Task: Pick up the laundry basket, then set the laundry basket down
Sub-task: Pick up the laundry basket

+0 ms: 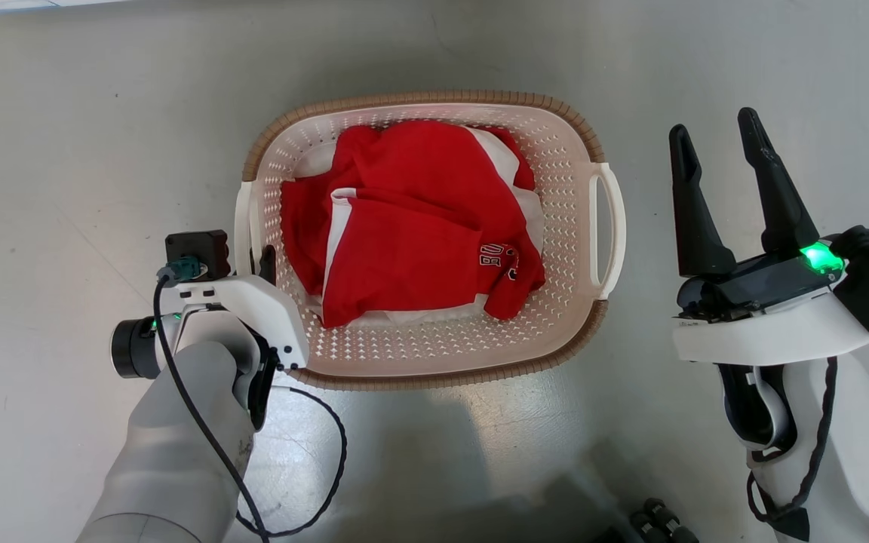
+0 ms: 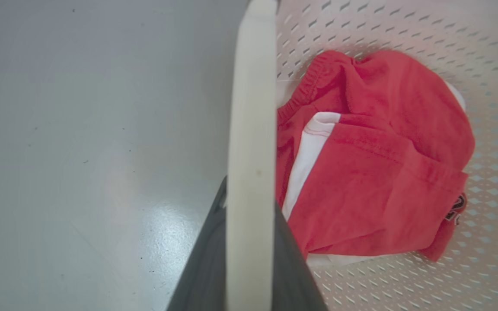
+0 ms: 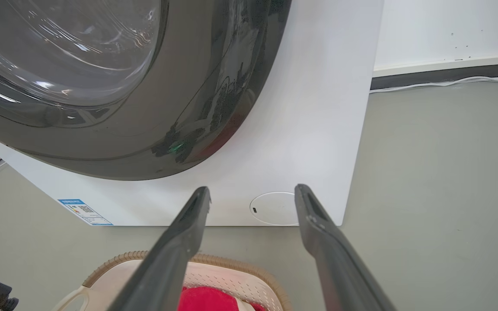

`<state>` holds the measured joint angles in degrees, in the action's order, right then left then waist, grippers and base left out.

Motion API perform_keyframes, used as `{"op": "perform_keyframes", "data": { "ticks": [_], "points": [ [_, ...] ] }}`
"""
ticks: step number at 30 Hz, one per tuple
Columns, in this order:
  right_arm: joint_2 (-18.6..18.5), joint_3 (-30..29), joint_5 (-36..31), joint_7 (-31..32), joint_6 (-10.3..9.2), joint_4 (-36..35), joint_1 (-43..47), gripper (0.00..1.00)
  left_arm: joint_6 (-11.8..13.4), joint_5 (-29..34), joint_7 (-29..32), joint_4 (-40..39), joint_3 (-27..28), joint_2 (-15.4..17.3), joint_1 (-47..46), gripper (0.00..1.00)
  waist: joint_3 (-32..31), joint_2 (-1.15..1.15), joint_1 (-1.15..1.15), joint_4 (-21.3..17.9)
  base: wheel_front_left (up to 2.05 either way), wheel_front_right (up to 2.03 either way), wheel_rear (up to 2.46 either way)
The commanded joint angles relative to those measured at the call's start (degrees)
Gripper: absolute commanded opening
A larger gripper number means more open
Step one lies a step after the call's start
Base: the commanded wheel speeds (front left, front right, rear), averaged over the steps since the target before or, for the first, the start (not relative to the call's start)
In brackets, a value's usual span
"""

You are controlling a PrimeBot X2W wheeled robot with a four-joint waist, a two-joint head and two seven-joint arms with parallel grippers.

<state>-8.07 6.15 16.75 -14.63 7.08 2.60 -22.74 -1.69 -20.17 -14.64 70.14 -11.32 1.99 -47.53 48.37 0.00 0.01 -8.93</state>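
We have the laundry basket (image 1: 419,362) by its handle (image 2: 251,108)
It sits pinched btwn left gripper (image 2: 251,203) fingers (image 2: 201,268); right gripper (image 1: 713,124) spread wide, empty, well apart

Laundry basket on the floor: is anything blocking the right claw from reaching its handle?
Nothing visible does. The right claw stands open beside the laundry basket, apart from its right handle, with bare floor between them. The left claw grips the left handle.
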Motion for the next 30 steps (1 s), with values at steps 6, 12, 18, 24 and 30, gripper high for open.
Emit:
{"op": "perform_keyframes", "data": {
  "ticks": [6,12,18,24,30],
  "points": [
    [-0.02,1.65,0.56,-0.37,0.41,-0.43,0.05,1.00,-0.41,-0.97,-0.36,0.13,0.92,0.88,0.91,0.00,-0.85,0.00,0.00,0.21,0.00,0.00,0.00],
    [-0.15,1.82,0.47,-0.37,0.41,-0.06,0.20,1.00,-0.30,-2.83,-0.36,-1.17,1.14,0.88,2.36,0.00,-1.92,0.00,0.00,0.85,0.00,0.00,0.00],
    [-0.86,1.78,0.54,-0.37,0.41,-0.01,0.51,1.00,-0.11,-2.92,-0.36,-1.68,1.50,0.88,3.90,0.00,-2.52,0.00,0.00,1.65,0.00,0.00,0.00],
    [-1.54,1.77,0.42,-0.37,0.41,-0.07,0.93,1.00,-0.04,-2.37,-0.36,-1.29,2.30,1.66,5.26,0.00,-2.86,0.00,0.00,2.42,0.00,0.00,0.00],
    [-1.83,1.81,0.45,-0.37,0.41,-0.02,1.07,1.00,0.34,-1.69,-0.36,-1.20,2.72,2.61,5.19,0.00,-2.88,0.00,0.00,2.76,0.00,0.00,0.00]
  ]
}}
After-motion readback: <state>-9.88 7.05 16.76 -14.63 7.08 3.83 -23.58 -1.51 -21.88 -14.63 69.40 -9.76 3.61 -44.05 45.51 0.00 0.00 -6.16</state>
